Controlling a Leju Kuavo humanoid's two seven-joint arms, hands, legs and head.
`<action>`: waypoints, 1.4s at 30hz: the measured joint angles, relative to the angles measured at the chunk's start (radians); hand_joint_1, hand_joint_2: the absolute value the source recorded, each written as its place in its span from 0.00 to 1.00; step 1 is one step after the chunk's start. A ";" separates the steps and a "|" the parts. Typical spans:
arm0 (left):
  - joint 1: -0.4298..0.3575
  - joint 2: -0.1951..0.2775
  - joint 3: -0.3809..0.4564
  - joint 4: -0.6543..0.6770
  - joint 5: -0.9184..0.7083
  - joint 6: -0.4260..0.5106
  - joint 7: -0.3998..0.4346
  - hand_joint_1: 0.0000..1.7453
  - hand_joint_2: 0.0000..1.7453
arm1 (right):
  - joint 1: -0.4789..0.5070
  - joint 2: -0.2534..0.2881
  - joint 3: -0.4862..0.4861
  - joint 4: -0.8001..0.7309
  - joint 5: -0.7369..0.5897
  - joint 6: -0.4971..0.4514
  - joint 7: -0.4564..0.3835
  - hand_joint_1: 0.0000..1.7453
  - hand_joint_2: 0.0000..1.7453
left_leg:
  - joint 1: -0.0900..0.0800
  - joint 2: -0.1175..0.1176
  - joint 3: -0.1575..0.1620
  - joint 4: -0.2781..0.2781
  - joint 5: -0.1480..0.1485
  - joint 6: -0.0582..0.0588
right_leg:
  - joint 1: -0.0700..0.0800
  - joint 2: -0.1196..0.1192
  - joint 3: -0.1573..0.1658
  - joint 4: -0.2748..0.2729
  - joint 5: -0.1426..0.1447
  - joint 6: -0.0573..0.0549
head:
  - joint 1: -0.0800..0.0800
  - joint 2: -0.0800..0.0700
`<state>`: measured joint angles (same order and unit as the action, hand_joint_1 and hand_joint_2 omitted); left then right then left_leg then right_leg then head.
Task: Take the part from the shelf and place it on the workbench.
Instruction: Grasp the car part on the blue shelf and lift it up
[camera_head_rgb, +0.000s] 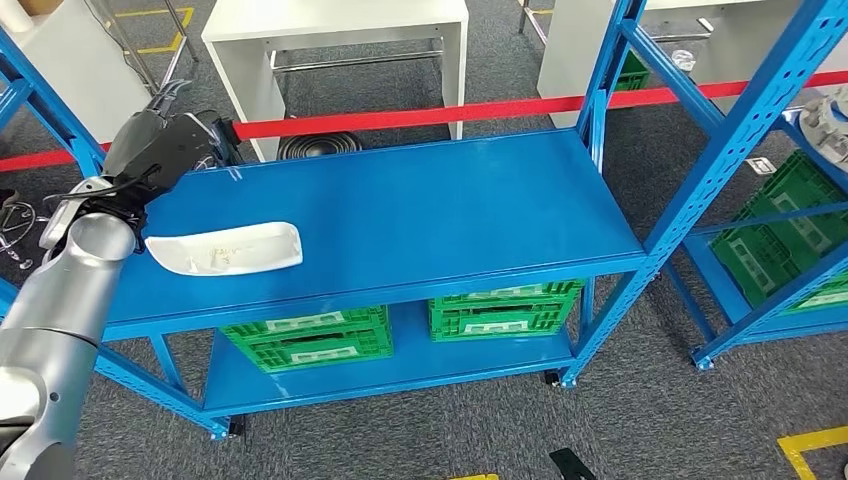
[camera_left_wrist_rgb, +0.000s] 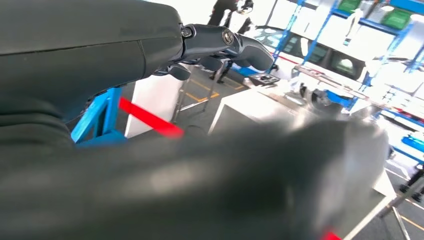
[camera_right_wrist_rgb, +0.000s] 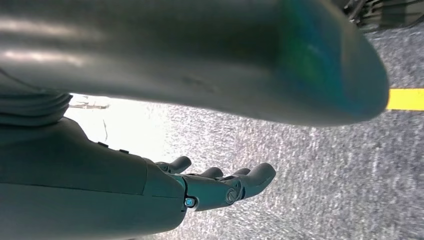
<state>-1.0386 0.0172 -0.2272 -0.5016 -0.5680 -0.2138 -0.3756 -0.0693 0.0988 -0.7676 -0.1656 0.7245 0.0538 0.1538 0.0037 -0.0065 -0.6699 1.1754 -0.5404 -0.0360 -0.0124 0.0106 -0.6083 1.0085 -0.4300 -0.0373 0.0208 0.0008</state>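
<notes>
A white, elongated shell-shaped part (camera_head_rgb: 225, 248) lies flat on the left of the blue top shelf (camera_head_rgb: 420, 210) of a low rack. My left hand (camera_head_rgb: 160, 145) hovers just behind and to the left of the part, apart from it, with its fingers stretched out and nothing in them. In the left wrist view the left hand (camera_left_wrist_rgb: 150, 55) has its dark fingers (camera_left_wrist_rgb: 235, 44) extended over a blurred thick thumb. My right hand (camera_right_wrist_rgb: 220, 187) hangs above grey carpet, its fingers straight and apart, holding nothing.
Green crates (camera_head_rgb: 305, 338) (camera_head_rgb: 505, 310) sit on the lower shelf. A red barrier tape (camera_head_rgb: 420, 117) runs behind the rack, with a white table (camera_head_rgb: 335, 30) beyond. A taller blue rack (camera_head_rgb: 740, 130) with green crates (camera_head_rgb: 790, 230) stands at right.
</notes>
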 joint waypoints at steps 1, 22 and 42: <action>0.000 0.000 -0.010 0.001 0.000 0.000 0.001 0.00 1.00 | 0.000 0.000 -0.001 0.000 0.000 0.000 -0.001 0.00 0.00 | -0.001 0.000 0.018 -0.071 0.056 0.004 | 0.000 0.000 0.008 0.001 -0.007 0.003 | 0.000 0.000; 0.112 0.064 -0.213 0.031 0.017 -0.042 -0.051 0.00 1.00 | 0.003 -0.006 -0.038 0.000 0.011 0.001 -0.008 0.00 0.00 | -0.012 -0.004 0.056 -0.178 0.125 0.033 | 0.002 -0.002 0.029 -0.012 -0.027 0.035 | 0.001 0.000; 0.198 0.045 -0.277 0.050 0.074 0.016 -0.069 0.00 1.00 | 0.001 -0.006 -0.047 0.000 0.021 0.002 -0.010 0.00 0.00 | -0.012 -0.004 0.056 -0.178 0.125 0.033 | 0.002 -0.002 0.027 -0.009 -0.029 0.035 | 0.001 0.000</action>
<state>-0.8407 0.0619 -0.5039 -0.4520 -0.4944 -0.1982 -0.4443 -0.0684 0.0927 -0.8146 -0.1656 0.7454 0.0553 0.1434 -0.0080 -0.0105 -0.6135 0.9974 -0.4154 -0.0030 -0.0100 0.0087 -0.5811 0.9991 -0.4592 -0.0019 0.0217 0.0008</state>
